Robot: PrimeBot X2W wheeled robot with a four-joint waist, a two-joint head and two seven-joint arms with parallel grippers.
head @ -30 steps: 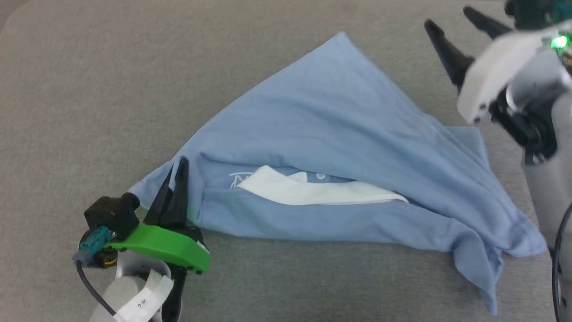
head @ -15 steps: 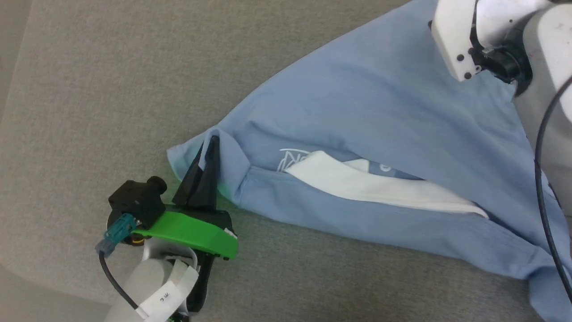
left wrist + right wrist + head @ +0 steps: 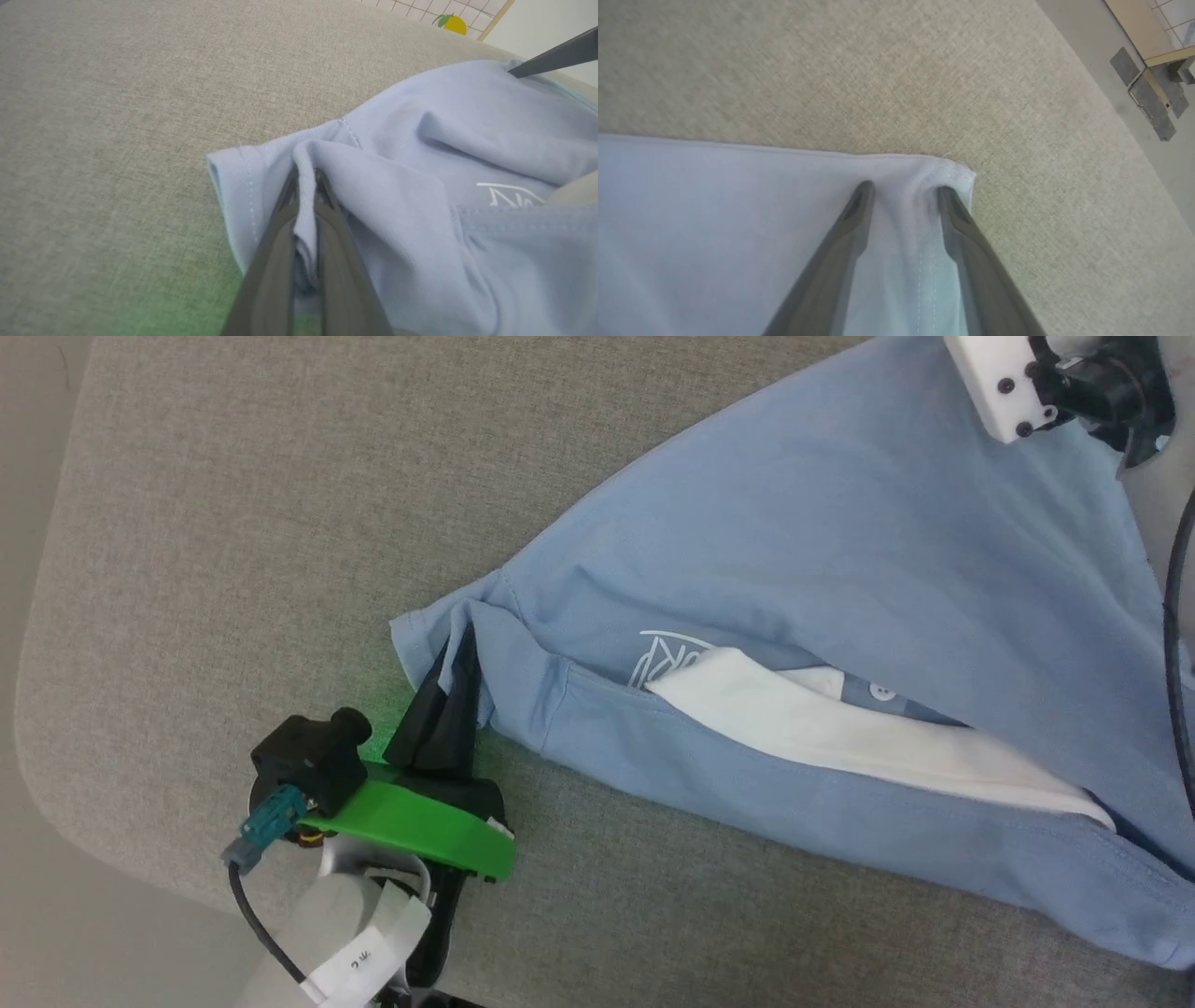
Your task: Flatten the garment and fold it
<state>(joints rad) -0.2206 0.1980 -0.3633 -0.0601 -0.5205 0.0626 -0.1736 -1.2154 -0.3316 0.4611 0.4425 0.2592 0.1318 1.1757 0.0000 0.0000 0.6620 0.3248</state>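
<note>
The light blue, soft-knit short-sleeved T-shirt lay spread in a rough triangle on the grey woven padded surface. Its white inner neck panel showed beside a small white script logo. The left gripper was closed tight at the near hemmed edge — a raised fold of cloth pinched between its dark fingers. At the T-shirt's far corner the right gripper stood partly open, both fingertips resting on the cloth with a low ridge between them — not clamped.
</note>
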